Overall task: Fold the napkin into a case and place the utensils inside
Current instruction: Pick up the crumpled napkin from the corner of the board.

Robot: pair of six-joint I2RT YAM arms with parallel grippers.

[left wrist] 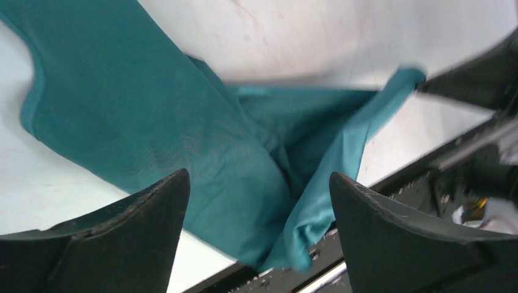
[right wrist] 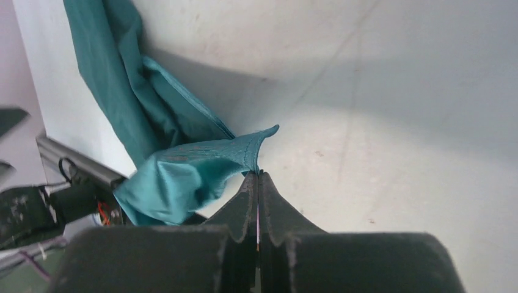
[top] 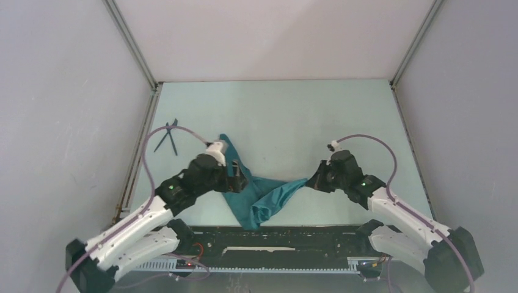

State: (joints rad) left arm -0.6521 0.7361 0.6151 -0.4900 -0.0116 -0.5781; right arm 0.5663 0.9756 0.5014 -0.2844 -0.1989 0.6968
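The napkin (top: 262, 195) lies rumpled at the middle of the table's (top: 293, 116) near edge, one fold spilling over it. The right gripper (right wrist: 258, 175) is clenched on the napkin's right corner, which stands raised off the surface. The left gripper (left wrist: 259, 183) hovers over the cloth's left part, fingers spread, grasping nothing.

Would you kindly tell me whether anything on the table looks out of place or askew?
The napkin is twisted and bunched rather than flat, and one fold spills over the near edge of the table. The right claw pinches a corner; the left claw stands open above it.
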